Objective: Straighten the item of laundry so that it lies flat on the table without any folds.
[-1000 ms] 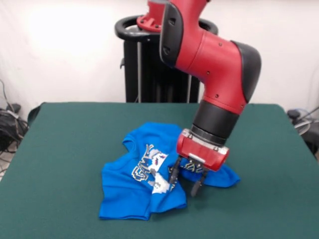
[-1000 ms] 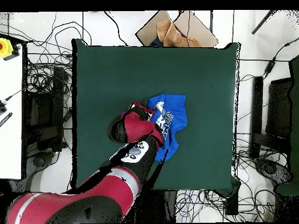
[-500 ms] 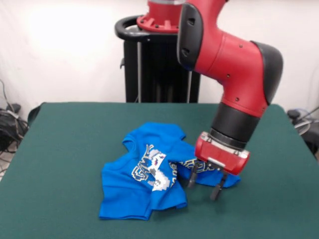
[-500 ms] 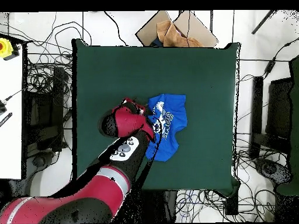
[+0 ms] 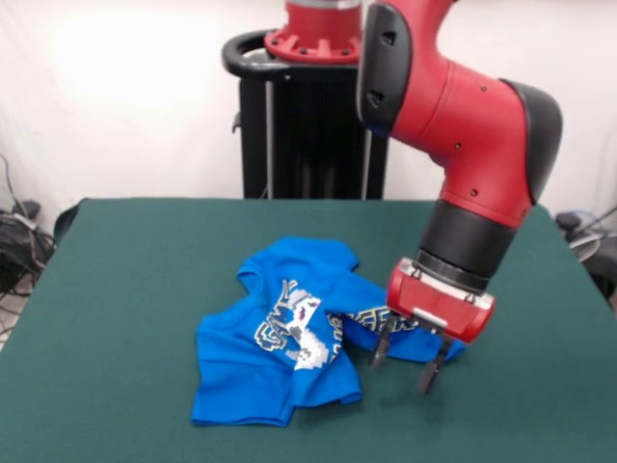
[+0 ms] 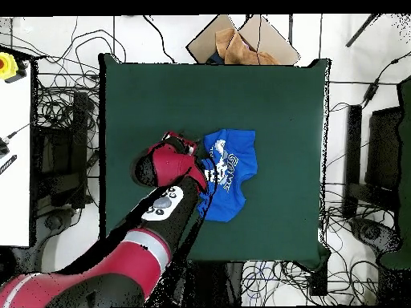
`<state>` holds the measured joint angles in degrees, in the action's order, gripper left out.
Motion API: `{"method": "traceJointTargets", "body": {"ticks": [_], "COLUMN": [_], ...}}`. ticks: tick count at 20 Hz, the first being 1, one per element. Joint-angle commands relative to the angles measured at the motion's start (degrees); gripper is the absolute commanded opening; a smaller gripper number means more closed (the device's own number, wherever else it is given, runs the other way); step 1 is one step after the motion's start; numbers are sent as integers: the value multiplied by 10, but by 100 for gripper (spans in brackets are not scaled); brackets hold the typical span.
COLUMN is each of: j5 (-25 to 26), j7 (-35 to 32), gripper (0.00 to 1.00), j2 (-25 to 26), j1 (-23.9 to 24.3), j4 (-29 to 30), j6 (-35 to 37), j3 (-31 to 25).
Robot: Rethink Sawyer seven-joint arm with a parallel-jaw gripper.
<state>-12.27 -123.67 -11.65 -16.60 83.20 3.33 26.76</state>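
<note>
The bright blue T-shirt (image 5: pixel 280 338) lies crumpled in the middle of the dark green table (image 5: pixel 135 270), with folds across its white print and its hem bunched toward the front. It also shows in the overhead view (image 6: pixel 230 170), on the table (image 6: pixel 160 88). My gripper (image 5: pixel 405 363) hangs open and empty just above the cloth at the shirt's right edge, its two fingers (image 5: pixel 381 349) apart. In the overhead view the red wrist (image 6: pixel 170 160) covers the gripper and the shirt's left side.
The black pedestal (image 5: pixel 299 125) stands behind the table's far edge. In the overhead view cables lie on the floor all round the table, a cardboard box (image 6: pixel 241 40) sits beyond its top edge, and a white bench (image 6: pixel 12 144) stands at the left.
My gripper has moved from over the shirt's printed middle to its right edge in the front view. The raised fold by the print has dropped back onto the shirt.
</note>
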Motion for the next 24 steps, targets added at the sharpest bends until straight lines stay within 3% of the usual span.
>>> {"method": "traceJointTargets", "body": {"ticks": [1,19,22,23,24], "j5": [-44,-43,-27,-24,-20], "j7": [-99,-111,-90,-84,-76], "gripper": [100,100,100,0,0], "j2": [67,100,91,93,88], "j1": [-30,-47,-36,-39,-34], "j4": [-40,-10,-13,-17,-18], "j6": [53,-20,3,18,30], "j3": [37,66,54,60,53]}}
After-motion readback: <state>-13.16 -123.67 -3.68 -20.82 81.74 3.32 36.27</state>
